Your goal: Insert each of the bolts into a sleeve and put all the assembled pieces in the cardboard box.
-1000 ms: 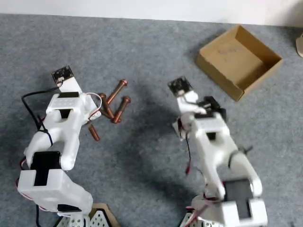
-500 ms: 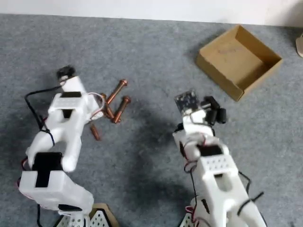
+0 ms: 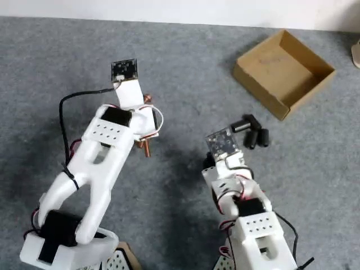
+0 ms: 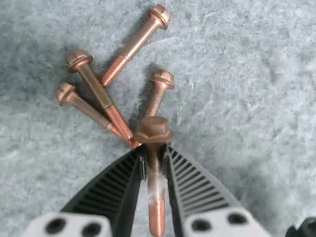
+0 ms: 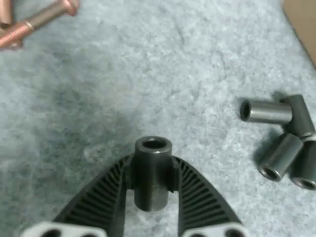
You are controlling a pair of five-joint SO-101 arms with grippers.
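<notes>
Insertion step, pairing pending: left gripper (image 4: 154, 150) clenched on a bolt (image 4: 154, 132) far from the cardboard box (image 3: 259, 90), right gripper (image 5: 152, 165) clenched on an upright sleeve (image 5: 153, 147) nearer that box; next move likely requires aligning shank with bore.

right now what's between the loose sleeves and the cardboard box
Nothing but bare grey mat lies between the loose sleeves and the cardboard box; the high view shows that stretch.
</notes>
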